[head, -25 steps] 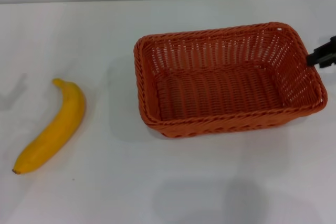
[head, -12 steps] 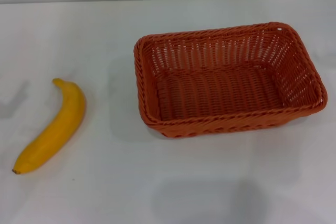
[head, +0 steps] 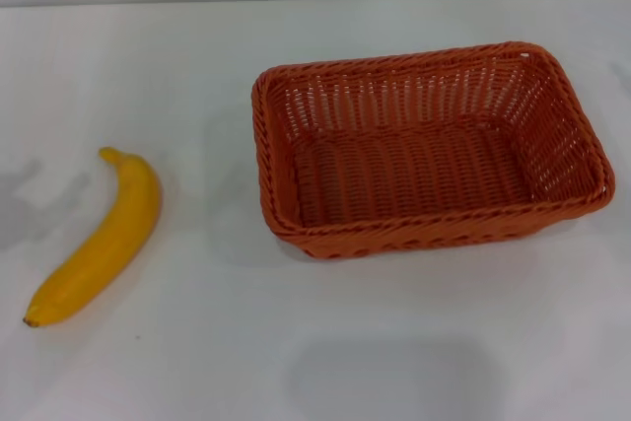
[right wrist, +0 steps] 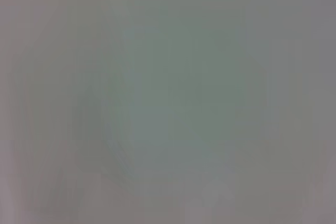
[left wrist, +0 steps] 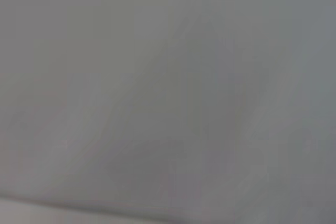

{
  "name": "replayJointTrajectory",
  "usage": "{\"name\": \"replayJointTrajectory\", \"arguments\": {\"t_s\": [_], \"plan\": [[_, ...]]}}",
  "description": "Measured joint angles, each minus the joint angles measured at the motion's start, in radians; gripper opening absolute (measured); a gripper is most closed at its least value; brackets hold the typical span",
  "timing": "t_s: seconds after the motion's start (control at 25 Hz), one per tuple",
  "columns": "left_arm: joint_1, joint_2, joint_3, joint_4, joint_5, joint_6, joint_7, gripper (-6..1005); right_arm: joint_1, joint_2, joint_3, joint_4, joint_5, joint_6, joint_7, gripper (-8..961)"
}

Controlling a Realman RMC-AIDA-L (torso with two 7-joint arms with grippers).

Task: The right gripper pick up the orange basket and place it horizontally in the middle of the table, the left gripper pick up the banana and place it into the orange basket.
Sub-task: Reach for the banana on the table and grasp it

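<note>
Neither gripper visible; right part open. Orange basket [head: 429,150] lies crosswise; banana [head: 99,241] runs diagonally, stem far.

Orange basket [head: 430,148]: woven, rectangular, upright and empty, long side lying crosswise on the white table [head: 394,342], right of centre. Banana [head: 97,240]: yellow, gently curved, flat on the table, well apart to the basket's left, dark tip nearest the robot.

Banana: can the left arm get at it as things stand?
Probably yes. The banana lies alone on bare table on the robot's left, well apart from the orange basket, nothing over or against it. The left gripper itself is in no view, so its start pose is unknown.
</note>
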Motion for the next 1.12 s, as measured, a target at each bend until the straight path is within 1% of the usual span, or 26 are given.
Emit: {"name": "replayJointTrajectory", "arguments": {"t_s": [0.12,0.28,0.44,0.52,0.56,0.6,0.64,0.72,0.8,0.92,1.0,1.12], "plan": [[-0.017,0.003,0.0,-0.085,0.087,-0.032,-0.089,804,-0.036,-0.004,0.001,0.131,0.14,-0.047,-0.193,334],[-0.05,0.015,-0.002,-0.157,0.188,-0.075,-0.188,803,-0.068,0.006,0.011,0.221,0.224,-0.061,-0.391,350],[-0.113,0.047,-0.001,-0.179,0.3,-0.126,-0.299,801,-0.084,0.006,0.016,0.289,0.295,-0.059,-0.49,372],[-0.172,0.07,-0.001,-0.181,0.397,-0.177,-0.371,800,-0.091,0.006,0.016,0.297,0.302,-0.057,-0.516,383],[-0.172,0.07,-0.001,-0.181,0.397,-0.177,-0.371,800,-0.093,0.006,0.016,0.3,0.303,-0.057,-0.526,389],[-0.24,0.086,0.0,-0.183,0.501,-0.219,-0.443,799,-0.095,0.007,0.016,0.302,0.304,-0.057,-0.532,394],[-0.282,0.098,0.003,-0.185,0.574,-0.235,-0.49,799,-0.094,0.007,0.016,0.31,0.307,-0.057,-0.538,457],[-0.331,0.11,0.014,-0.186,0.665,-0.255,-0.541,798,-0.092,0.008,0.016,0.323,0.316,-0.06,-0.547,584],[-0.385,0.129,0.035,-0.182,0.761,-0.282,-0.584,797,-0.092,0.008,0.016,0.333,0.327,-0.061,-0.557,677],[-0.45,0.146,0.073,-0.179,0.883,-0.311,-0.622,796,-0.087,0.008,0.014,0.35,0.335,-0.062,-0.568,817],[-0.477,0.152,0.091,-0.173,0.932,-0.316,-0.634,795,-0.082,0.009,0.009,0.358,0.337,-0.063,-0.57,840],[-0.497,0.151,0.13,-0.129,0.962,-0.294,-0.644,794,-0.067,0.01,0.004,0.384,0.346,-0.061,-0.571,874]]}}
